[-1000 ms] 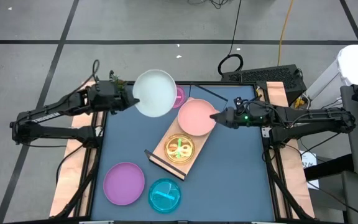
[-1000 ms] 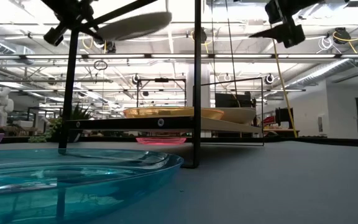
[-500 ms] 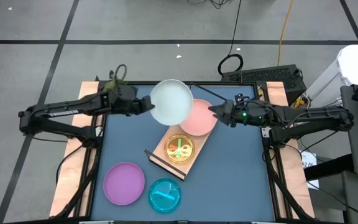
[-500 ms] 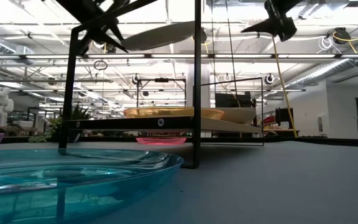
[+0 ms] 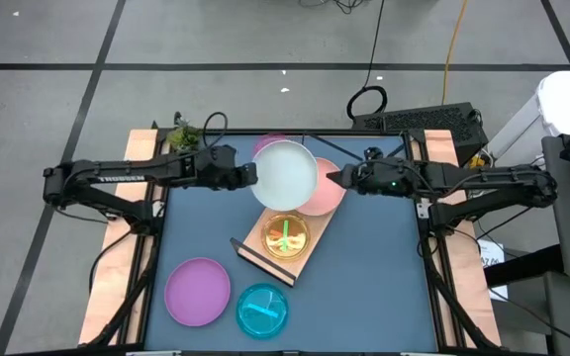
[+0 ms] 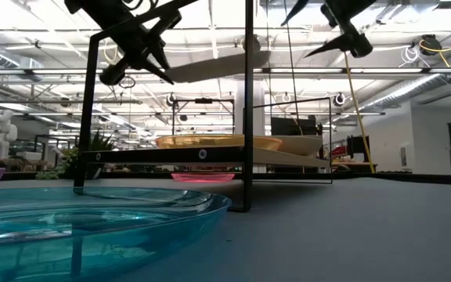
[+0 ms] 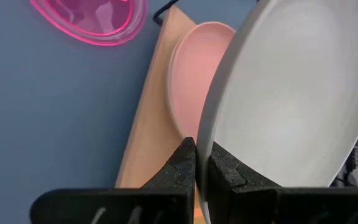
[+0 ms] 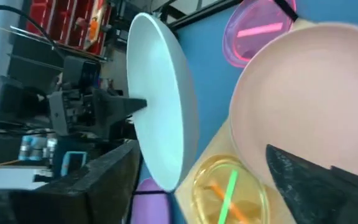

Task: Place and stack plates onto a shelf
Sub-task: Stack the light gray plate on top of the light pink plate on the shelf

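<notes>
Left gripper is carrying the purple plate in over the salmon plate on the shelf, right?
Not quite: the left gripper holds the pale white plate, as the high view shows. The purple plate lies on the table. The rest stands: it hangs over the salmon plate on the shelf.

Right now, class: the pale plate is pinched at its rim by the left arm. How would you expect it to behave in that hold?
The pale plate probably is stiff: held by one edge in the left tool, it juts out without sagging. It seems light for its width. Its smooth rim may slip or pivot between the fingertips.
</notes>
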`<state>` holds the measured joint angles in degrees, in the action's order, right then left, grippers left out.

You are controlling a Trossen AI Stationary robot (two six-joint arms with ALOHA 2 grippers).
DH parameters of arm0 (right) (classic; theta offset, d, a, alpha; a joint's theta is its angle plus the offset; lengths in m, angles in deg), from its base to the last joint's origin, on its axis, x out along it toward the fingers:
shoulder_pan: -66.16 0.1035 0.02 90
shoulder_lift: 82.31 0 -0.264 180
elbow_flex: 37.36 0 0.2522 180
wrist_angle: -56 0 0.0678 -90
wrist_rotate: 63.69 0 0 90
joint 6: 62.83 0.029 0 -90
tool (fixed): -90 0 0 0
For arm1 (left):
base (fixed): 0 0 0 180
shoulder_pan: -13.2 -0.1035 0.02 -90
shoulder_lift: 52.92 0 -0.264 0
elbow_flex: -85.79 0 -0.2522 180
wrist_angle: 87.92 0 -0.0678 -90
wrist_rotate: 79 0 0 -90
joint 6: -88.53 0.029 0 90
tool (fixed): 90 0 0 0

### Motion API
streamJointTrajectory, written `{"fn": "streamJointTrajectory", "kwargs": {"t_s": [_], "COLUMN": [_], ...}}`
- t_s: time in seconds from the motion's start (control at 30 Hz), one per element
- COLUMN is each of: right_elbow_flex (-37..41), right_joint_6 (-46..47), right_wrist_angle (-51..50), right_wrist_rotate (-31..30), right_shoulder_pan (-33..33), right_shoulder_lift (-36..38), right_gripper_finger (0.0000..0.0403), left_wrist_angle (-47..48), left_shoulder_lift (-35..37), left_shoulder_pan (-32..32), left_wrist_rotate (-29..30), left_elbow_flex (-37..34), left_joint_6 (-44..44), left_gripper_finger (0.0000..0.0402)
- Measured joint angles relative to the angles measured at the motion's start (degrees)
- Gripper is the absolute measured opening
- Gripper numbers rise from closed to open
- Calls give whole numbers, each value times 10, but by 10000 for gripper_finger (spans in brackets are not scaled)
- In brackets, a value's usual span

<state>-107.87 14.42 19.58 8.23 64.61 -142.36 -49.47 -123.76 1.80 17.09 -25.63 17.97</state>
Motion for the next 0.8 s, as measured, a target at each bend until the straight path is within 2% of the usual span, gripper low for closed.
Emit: {"fn": "streamJointTrajectory", "kwargs": {"t_s": [0.13,0.27,0.43,0.8], "right_elbow_flex": [0,0,0,0], "right_joint_6": [-23,-44,-47,-91], "right_wrist_angle": [0,1,1,9], "right_wrist_rotate": [8,37,62,64], "right_shoulder_pan": [-11,-19,-24,-41], "right_shoulder_lift": [-13,-31,-58,-98], "right_gripper_finger": [276,246,227,200], "left_wrist_angle": [-11,-27,-38,-39], "left_shoulder_lift": [-19,-33,-48,-48], "left_shoulder_pan": [3,3,3,3], "left_wrist_rotate": [-2,-10,-13,2], "left_elbow_flex": [0,0,0,0], "left_joint_6": [2,2,12,13], "left_gripper_finger": [12,12,12,12]}}
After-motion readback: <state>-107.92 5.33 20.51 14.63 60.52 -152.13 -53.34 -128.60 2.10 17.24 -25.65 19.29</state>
